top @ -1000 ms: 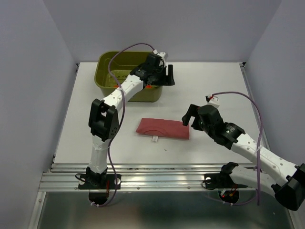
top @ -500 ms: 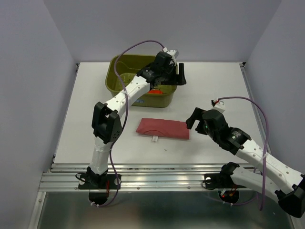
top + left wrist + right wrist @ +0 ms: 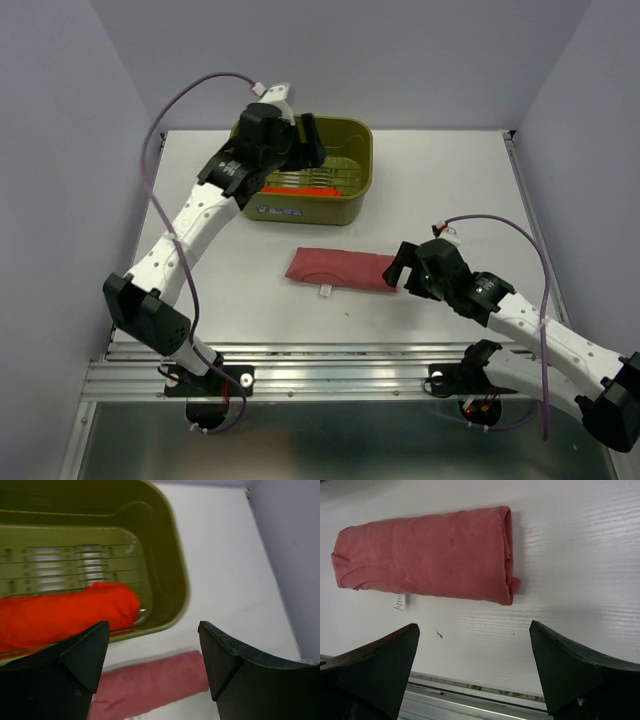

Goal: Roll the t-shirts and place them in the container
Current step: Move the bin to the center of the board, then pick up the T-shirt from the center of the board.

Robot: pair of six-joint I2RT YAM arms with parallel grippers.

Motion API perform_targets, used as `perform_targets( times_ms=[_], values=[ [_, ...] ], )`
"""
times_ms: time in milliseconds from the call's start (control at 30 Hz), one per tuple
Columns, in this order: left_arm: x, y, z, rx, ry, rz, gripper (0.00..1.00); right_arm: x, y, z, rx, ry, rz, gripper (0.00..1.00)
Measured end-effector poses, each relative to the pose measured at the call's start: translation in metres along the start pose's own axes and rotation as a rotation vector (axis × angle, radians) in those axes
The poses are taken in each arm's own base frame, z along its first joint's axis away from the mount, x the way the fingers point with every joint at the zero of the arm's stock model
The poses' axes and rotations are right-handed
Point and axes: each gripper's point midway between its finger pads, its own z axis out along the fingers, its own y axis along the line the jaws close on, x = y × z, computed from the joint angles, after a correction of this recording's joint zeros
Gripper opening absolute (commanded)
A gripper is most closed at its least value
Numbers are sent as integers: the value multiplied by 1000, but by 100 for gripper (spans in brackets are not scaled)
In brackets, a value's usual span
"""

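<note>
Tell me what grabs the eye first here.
A folded rose t-shirt lies flat mid-table, the open right pincer poised at its right end. At the back, a bright orange-red roll sits in the olive tub, with the open left pincer above it.

The orange-red roll ran off the left wrist view's left edge, and from above the left arm and tub hid most of it.
</note>
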Motion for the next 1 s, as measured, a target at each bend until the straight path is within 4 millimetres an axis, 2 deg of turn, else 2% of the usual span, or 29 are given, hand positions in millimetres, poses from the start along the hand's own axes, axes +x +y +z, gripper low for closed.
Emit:
perform_targets(
  times_ms=[167, 233, 367, 500, 633, 700, 767, 900, 1000],
  values=[
    [-26, 111, -40, -242, -101, -94, 83, 3, 3, 1, -12, 17, -5, 97],
    [-26, 140, -53, -320, -118, -114, 83, 3, 3, 1, -12, 18, -6, 97],
    [4, 150, -68, -354, -82, -120, 82, 5, 2, 5, -3, 29, -6, 96],
    [52, 152, -93, -351, -41, -168, 80, 3, -2, 11, 4, 39, 37, 94],
    [104, 152, -106, -307, 0, -269, 82, 1, -16, 21, 13, 47, 116, 91],
    [127, 150, -106, -278, 27, -318, 83, 3, -23, 25, 10, 63, 150, 90],
    [159, 151, -102, -255, 83, -382, 84, 10, -27, 32, 3, 94, 186, 89],
    [207, 155, -91, -237, 172, -499, 84, 24, -24, 39, -25, 154, 231, 88],
    [226, 154, -84, -211, 196, -563, 85, 35, -18, 44, -63, 190, 284, 87]
  ],
)
